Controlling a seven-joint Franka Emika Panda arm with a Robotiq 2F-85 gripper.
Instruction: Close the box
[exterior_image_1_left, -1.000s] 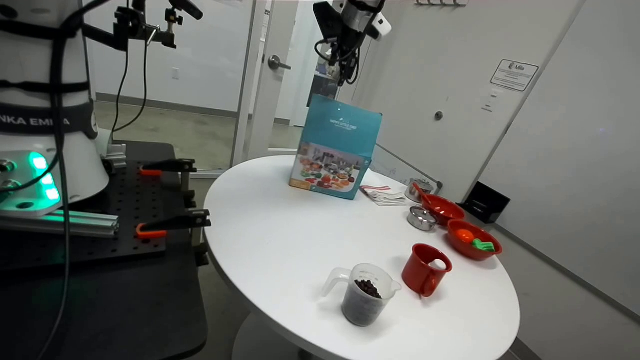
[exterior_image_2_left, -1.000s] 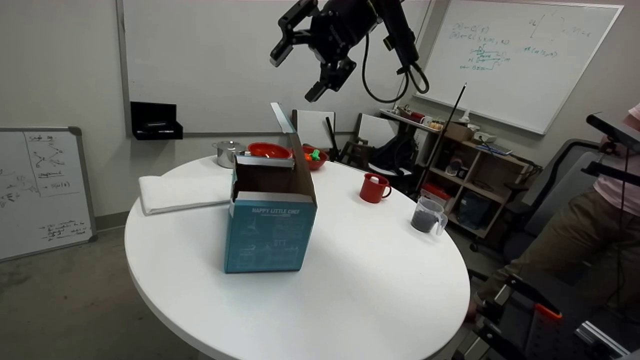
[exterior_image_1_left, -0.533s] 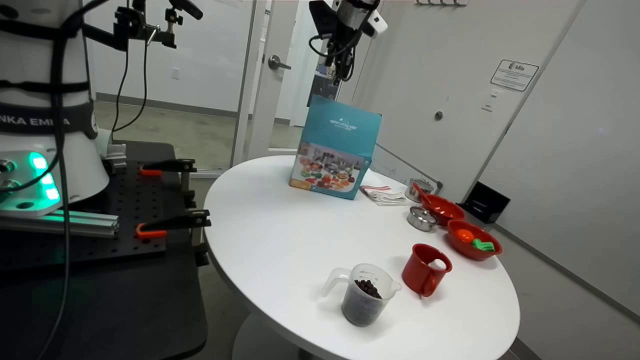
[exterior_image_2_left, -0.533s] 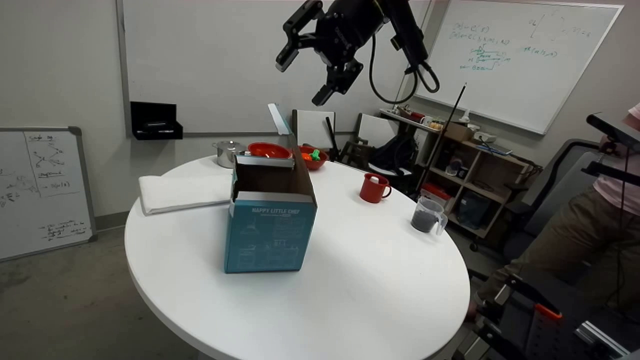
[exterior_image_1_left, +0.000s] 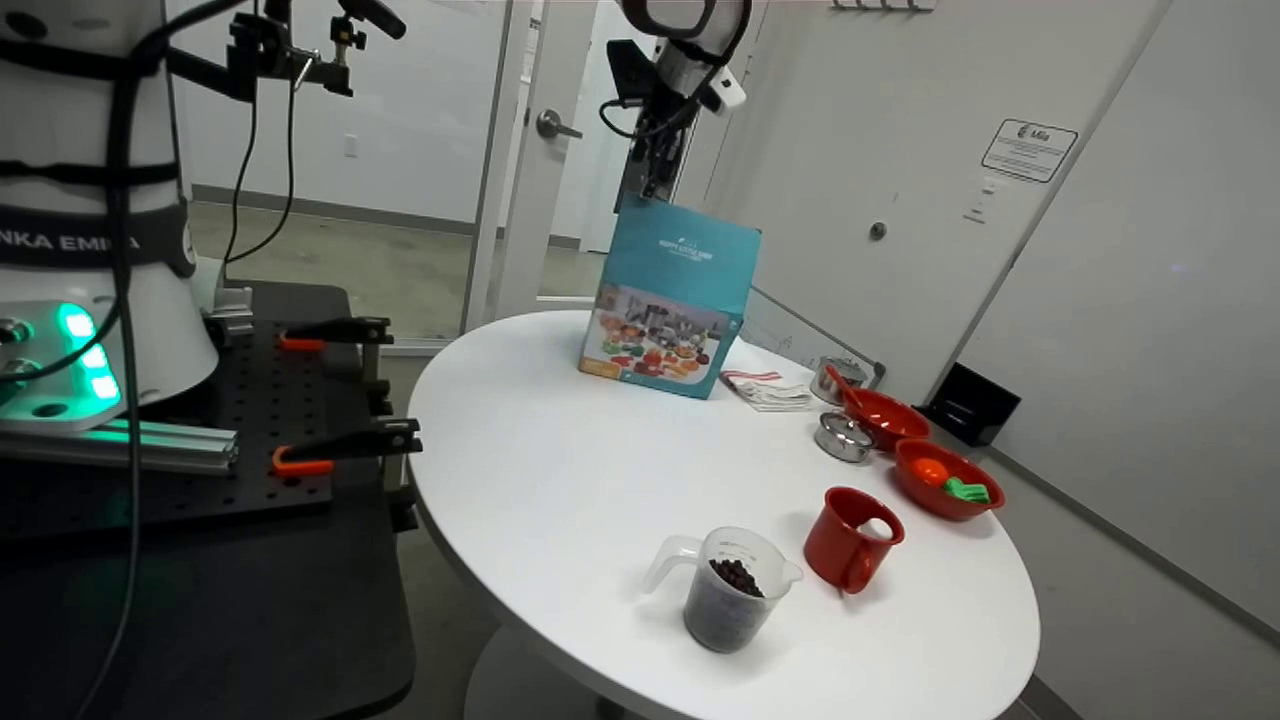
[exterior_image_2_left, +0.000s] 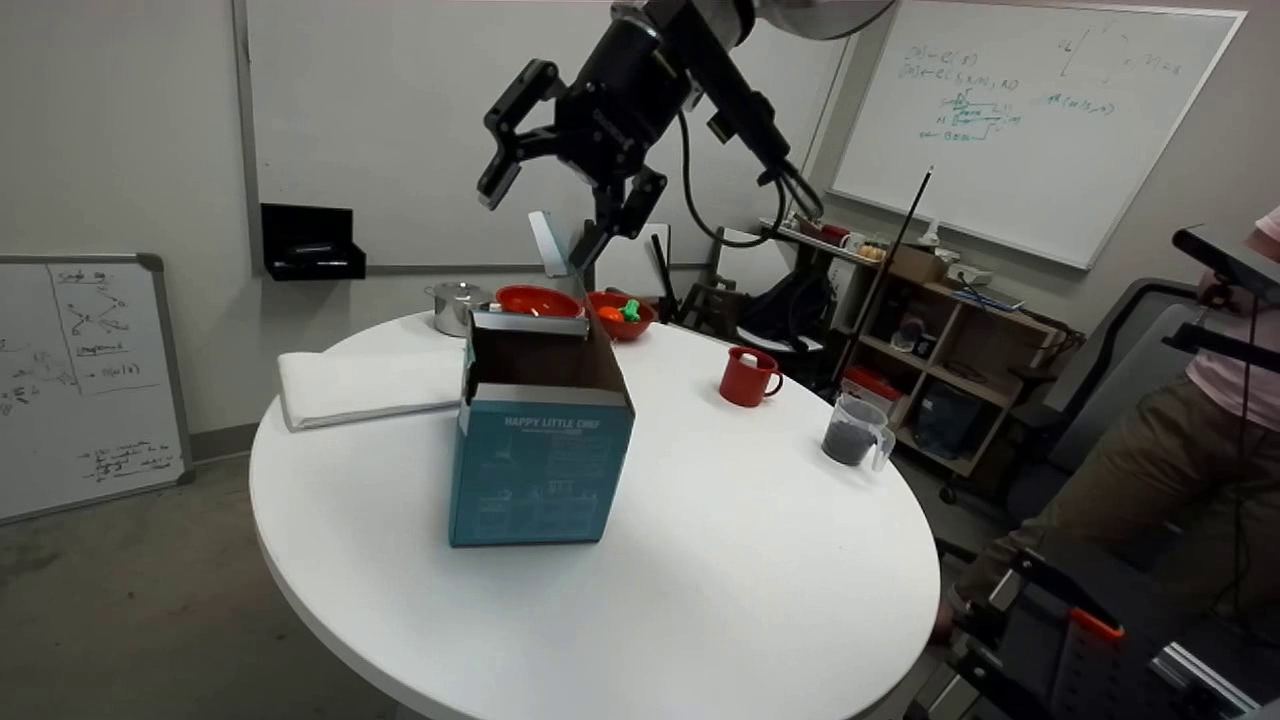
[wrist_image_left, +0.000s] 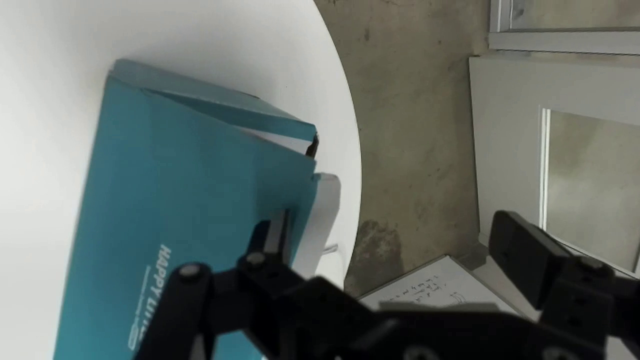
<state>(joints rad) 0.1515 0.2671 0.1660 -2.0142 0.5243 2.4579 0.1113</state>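
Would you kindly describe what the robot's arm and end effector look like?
The arm is mostly white, wrapped in black straps and a dark band with pale lettering; a black cable runs down it and green lights glow below. The end effector is black, with two jointed, blocky fingers.

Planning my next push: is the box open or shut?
Open: in an exterior view, the box shows its brown inside, and its pale flap sticks up.
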